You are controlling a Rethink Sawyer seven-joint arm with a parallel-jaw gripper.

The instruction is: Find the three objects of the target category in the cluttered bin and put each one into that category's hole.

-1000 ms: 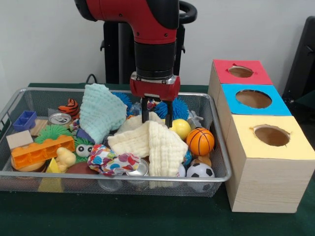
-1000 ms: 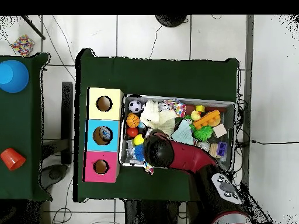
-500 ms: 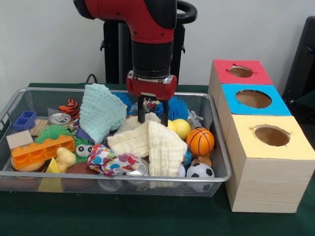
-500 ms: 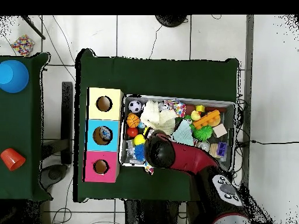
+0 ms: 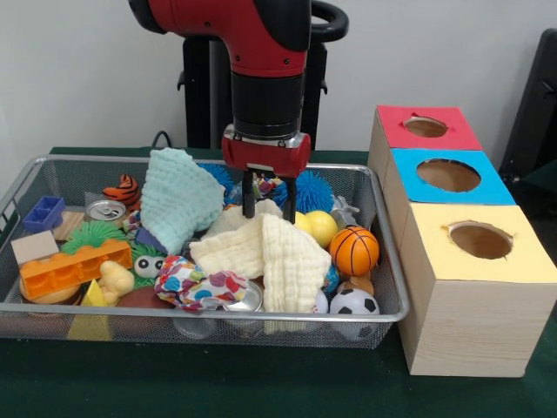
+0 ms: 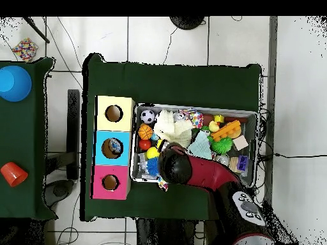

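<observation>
A: Tool [image 5: 268,198] first: where does it stand, and is it holding anything?

B: It hangs over the middle of the wire bin [image 5: 393,287], just above the cream cloth [image 5: 265,252]. Its two fingers are spread apart and empty, with the top fold of the cloth below the gap.

A: Which category is it after?

B: The task does not say, so I can only judge. The bin holds three cloths: the cream one in the middle, a pale green cloth [image 5: 177,198] behind and to its left, and a patterned cloth [image 5: 197,285] in front of it. Three balls lie to its right: a yellow ball [image 5: 319,227], an orange basketball [image 5: 353,250] and a soccer ball [image 5: 353,303].

A: And the holes?

B: Three boxes stand on the worktop right of the bin, red [image 5: 426,127], blue [image 5: 448,175] and yellow [image 5: 480,240], each with a round hole on top.

A: How should the grasp go?

B: If the cream cloth is the aim, I would come straight down over its raised ridge, pinch one fold only, and lift slowly so that the yellow ball beside it is not dragged along. A limp cloth may hang and catch on the bin's rim.
</observation>
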